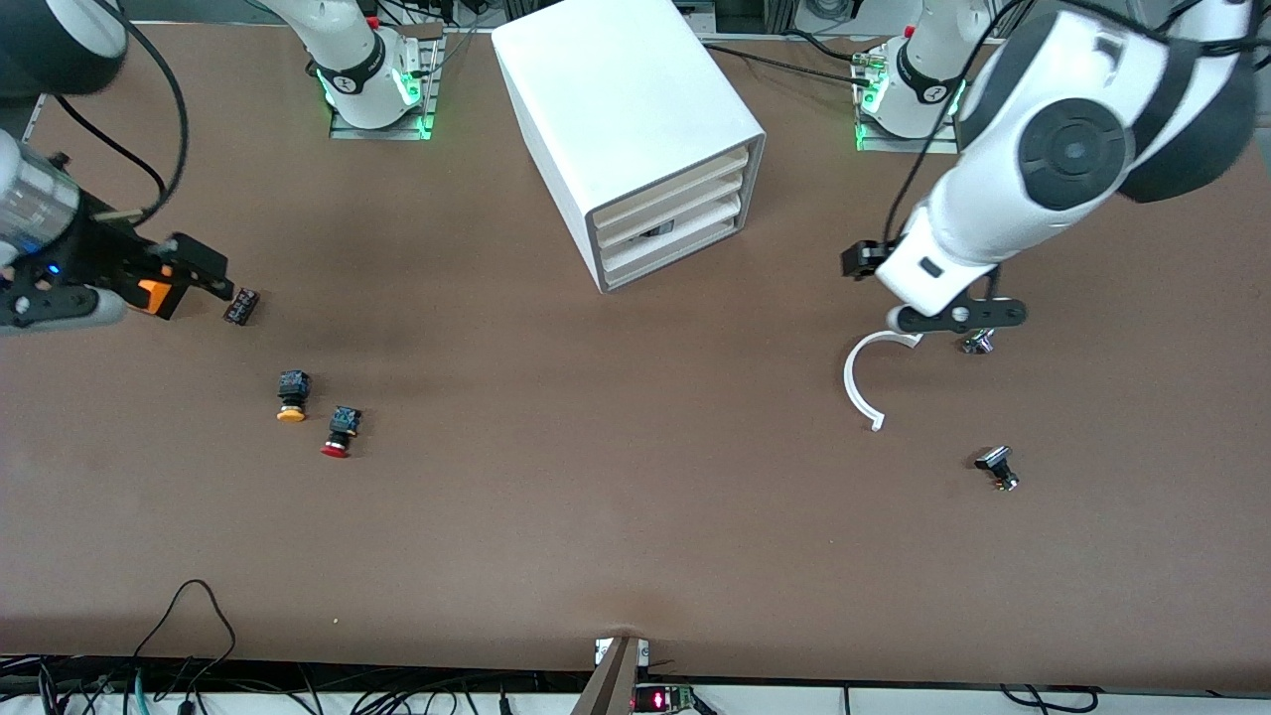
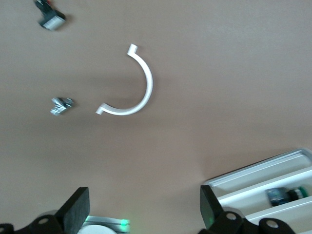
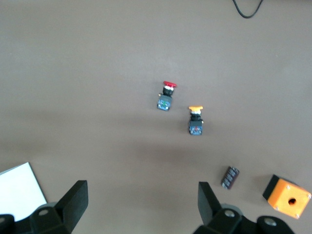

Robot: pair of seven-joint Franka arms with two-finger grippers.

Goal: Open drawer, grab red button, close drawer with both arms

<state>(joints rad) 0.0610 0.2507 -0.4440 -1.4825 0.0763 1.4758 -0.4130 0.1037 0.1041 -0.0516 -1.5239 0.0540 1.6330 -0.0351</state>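
Note:
The button (image 1: 338,434), with its red cap and black body, lies on its side on the table toward the right arm's end; it also shows in the right wrist view (image 3: 167,95). My right gripper (image 1: 194,281) (image 3: 141,202) hangs open and empty over the table close to an orange box (image 1: 152,295). The white drawer cabinet (image 1: 635,129) stands mid-table near the bases, and its drawers (image 1: 675,223) sit pushed in. Something dark shows in one drawer (image 2: 282,195). My left gripper (image 1: 958,316) (image 2: 144,209) hangs open and empty over a white curved handle (image 1: 862,382).
An orange-capped black button (image 1: 292,394) lies beside the red one. A small black part (image 1: 241,306) lies next to the orange box. Toward the left arm's end lie a small metal piece (image 1: 978,344) and a black-and-silver part (image 1: 996,467). Cables run along the table's near edge.

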